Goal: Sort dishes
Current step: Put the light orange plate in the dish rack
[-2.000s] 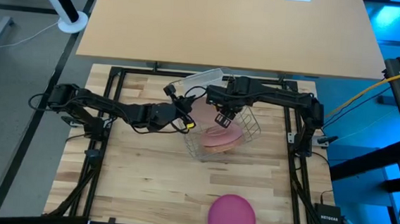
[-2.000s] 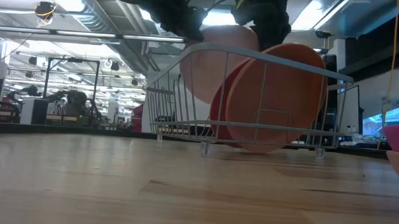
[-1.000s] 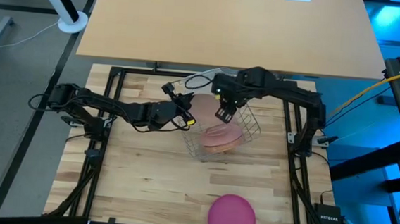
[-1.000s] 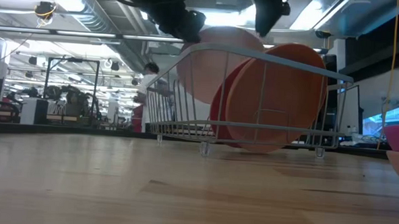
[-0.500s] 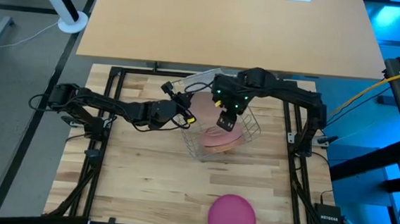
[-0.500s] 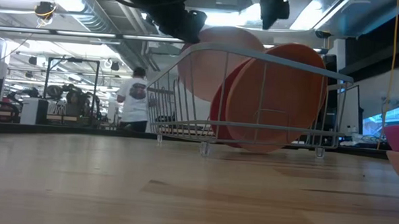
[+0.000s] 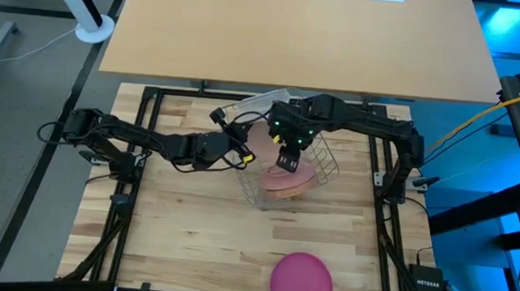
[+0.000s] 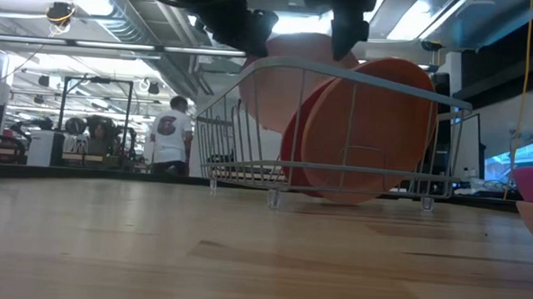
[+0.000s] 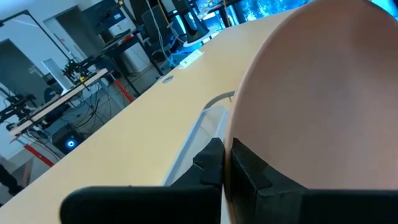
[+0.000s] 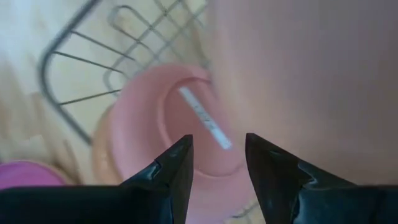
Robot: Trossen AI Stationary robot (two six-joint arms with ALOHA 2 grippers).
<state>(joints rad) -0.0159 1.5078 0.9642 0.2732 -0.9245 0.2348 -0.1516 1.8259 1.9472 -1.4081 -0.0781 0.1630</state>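
Observation:
My left gripper (image 7: 244, 154) reaches in from the table's left and is shut on a pale peach plate (image 8: 292, 83) at the left end of the silver wire rack (image 7: 328, 165). My right gripper (image 7: 286, 160) hangs open above the rack, close beside that plate (image 10: 311, 62), with a pink plate (image 10: 168, 124) below its fingers. The pink plate and a terracotta-orange one (image 8: 371, 127) stand on edge in the rack and lean on its wires. A magenta plate (image 7: 302, 279) lies flat near the table's near edge. My left gripper pinches the peach plate's rim (image 9: 239, 134) between its two fingers, coming level from the table's left. The plate stands on edge, tilted, with its lower part down between the rack's wires (image 8: 250, 122). Whether it touches the rack, I cannot tell.
A clear plastic tub (image 7: 265, 102) lies just beyond the rack toward the far edge. Bare wood stretches from the rack to the near edge, apart from the magenta plate. In the low view a person (image 8: 170, 132) walks in the room behind.
My right gripper has come up a little and shifted toward the table's left, closer to the peach plate. The left gripper and its plate have kept their place. The person in the room behind has walked across.

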